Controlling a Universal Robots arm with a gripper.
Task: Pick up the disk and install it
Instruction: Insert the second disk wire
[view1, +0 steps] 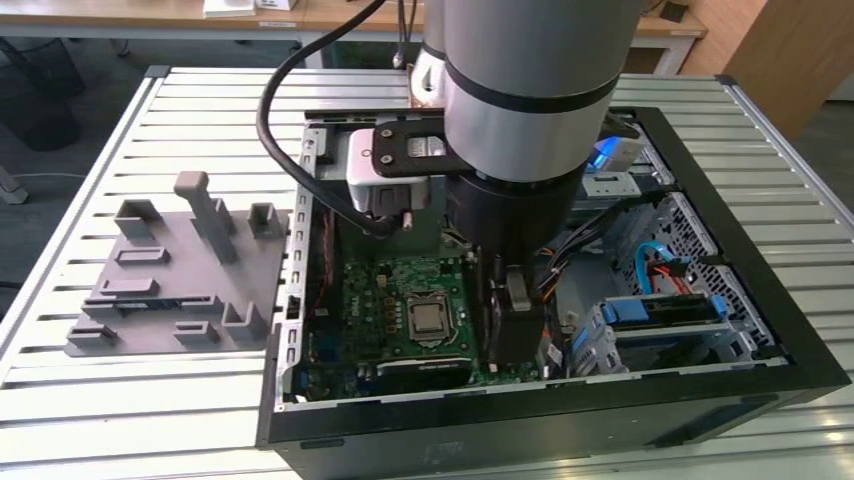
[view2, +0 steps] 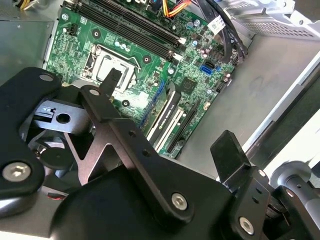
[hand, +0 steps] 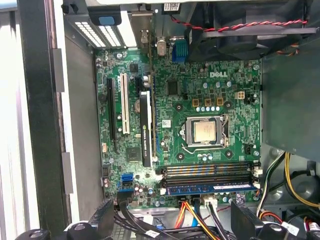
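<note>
Arm: the arm reaches down from above into the open case, over its middle.
Gripper: in the second wrist view the gripper is spread wide, with one black finger well apart from the other and nothing between them. The first wrist view shows the same wide gap.
Under the gripper: the green board, with the socket and its bare silver chip, and the long black slots beside it.
Camera: a blue-and-white piece, a camera, is mounted on the arm's wrist, towards the exterior view's right. It sits just behind the arm, which hides most of it, and no disk is in the gripper.
Cage: the silver cage with a blue latch stands in the near corner of the case, on the exterior view's right.
Fixture: a grey fixture sits on the slatted table, on the exterior view's left, just beside the case.
</note>
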